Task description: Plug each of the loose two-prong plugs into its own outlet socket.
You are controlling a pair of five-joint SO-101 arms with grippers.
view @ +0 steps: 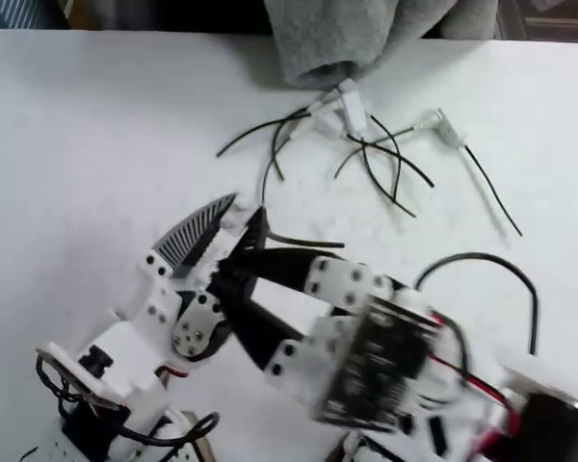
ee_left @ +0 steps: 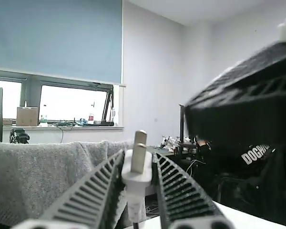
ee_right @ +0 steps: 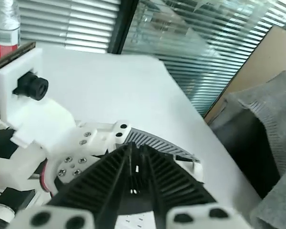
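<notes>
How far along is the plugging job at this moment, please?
Done: nothing visibly plugged in. In hand: the left gripper is clamped on a white two-prong plug, prongs free. Remaining: seating it, plus the white pieces with thin black wires lying loose near the grey cloth.

You have two arms at one desk [view: 77,125], so two pincers: the left pincer [ee_left: 138,155] and the right pincer [ee_right: 137,148]. You count one white two-prong plug [ee_left: 135,176] in the left pincer. At least three more white wired connectors lie on the desk. There is one grey cloth [view: 337,38].
</notes>
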